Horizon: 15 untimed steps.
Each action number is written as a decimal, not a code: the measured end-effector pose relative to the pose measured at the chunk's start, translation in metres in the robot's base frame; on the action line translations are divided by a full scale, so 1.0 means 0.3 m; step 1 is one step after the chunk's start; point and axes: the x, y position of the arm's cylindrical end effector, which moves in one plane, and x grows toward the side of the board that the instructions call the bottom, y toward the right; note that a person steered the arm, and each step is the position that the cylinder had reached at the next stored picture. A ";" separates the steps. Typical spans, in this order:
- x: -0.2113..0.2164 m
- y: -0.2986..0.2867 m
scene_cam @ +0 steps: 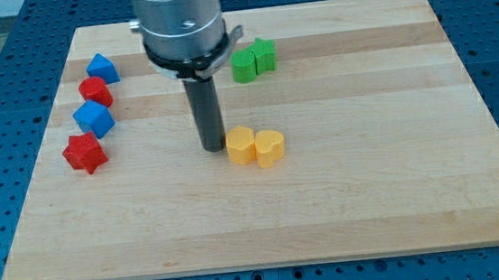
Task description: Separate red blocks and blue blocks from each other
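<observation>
Red and blue blocks [94, 119] alternate at the view's left; our tip [213, 149], fingerless, touches the yellow blocks [255, 146].

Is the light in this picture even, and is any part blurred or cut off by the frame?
Camera view: soft, even light on the wooden board, with no strong glare; only short, faint shadows under the yellow blocks and my tip. The red star block and the blue blocks look sharp. The arm's grey housing is cut off by the view's top.
</observation>
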 end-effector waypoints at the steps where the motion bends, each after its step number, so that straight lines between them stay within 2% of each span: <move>1: 0.000 0.047; 2: 0.052 -0.049; 4: 0.287 -0.422; 5: 0.302 -0.618; 7: -0.001 -0.801; 9: -0.219 -0.837; 10: -0.452 -0.807; 11: -0.559 -0.729; 14: -0.407 -0.619; 15: -0.407 -0.591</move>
